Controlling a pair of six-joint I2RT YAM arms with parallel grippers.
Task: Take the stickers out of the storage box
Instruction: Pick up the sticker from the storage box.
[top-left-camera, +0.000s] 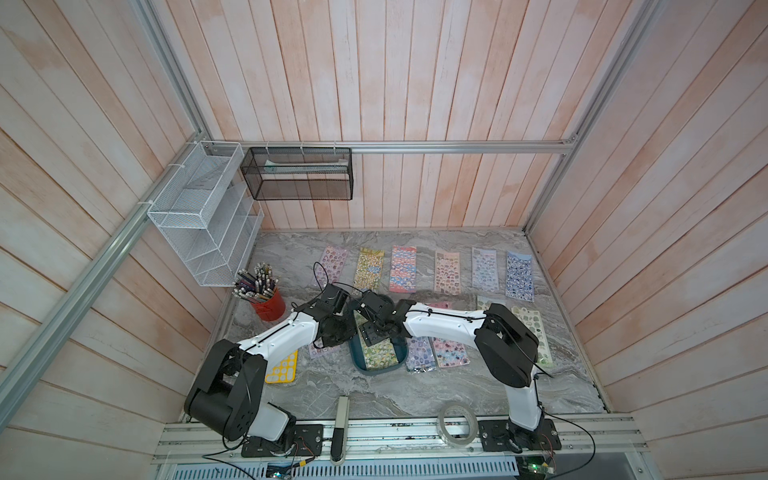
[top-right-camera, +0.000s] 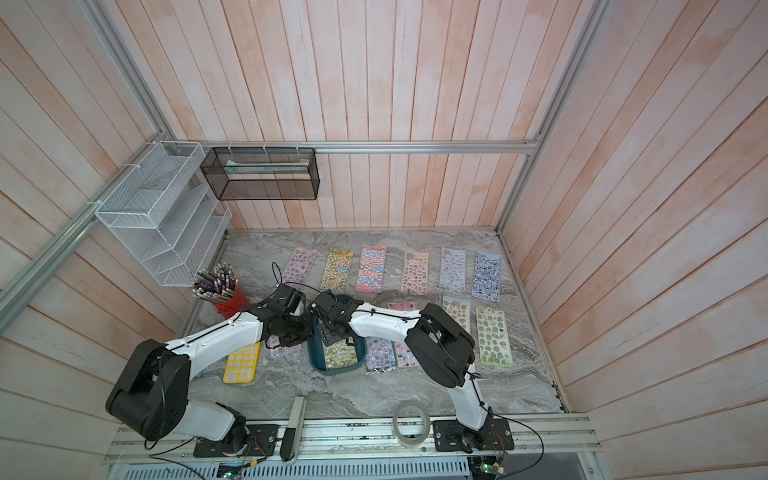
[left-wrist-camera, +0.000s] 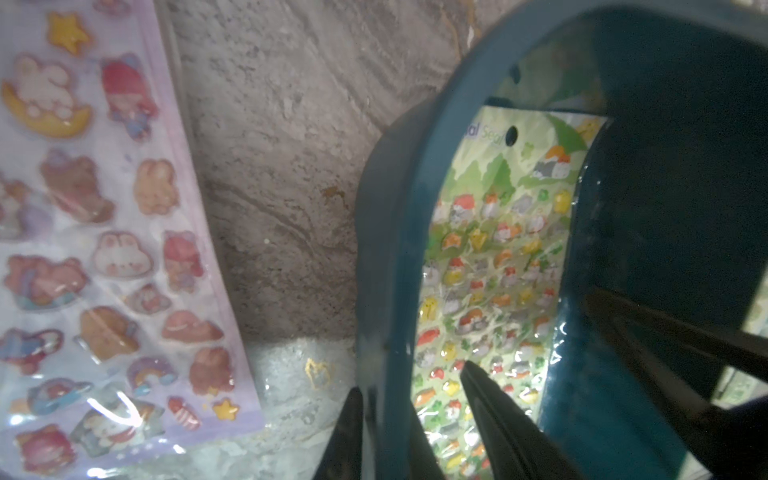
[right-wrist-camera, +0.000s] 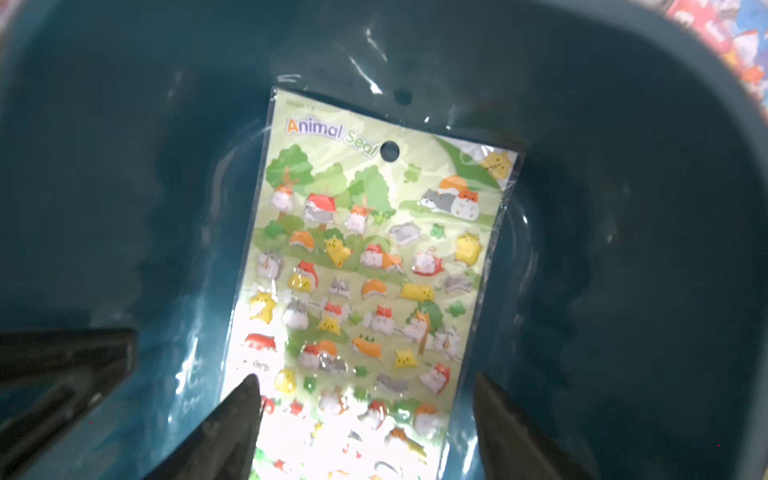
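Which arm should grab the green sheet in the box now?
Right. The right gripper hangs open over the green sticker sheet, fingers spanning its width; the left gripper straddles the storage box wall, seemingly steadying it.

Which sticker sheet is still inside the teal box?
The green Animal Seal sticker sheet, lying in the shallow teal plastic storage box; every other sheet lies on the grey marble tabletop.

Pale pink wooden plank walls (top-left-camera: 415, 83) enclose three sides of a grey marbled tabletop (top-left-camera: 374, 390). Aluminium rails (top-left-camera: 457, 146) carry a white wire rack (top-left-camera: 199, 216) and a black mesh basket (top-left-camera: 297, 174). Even, soft light.
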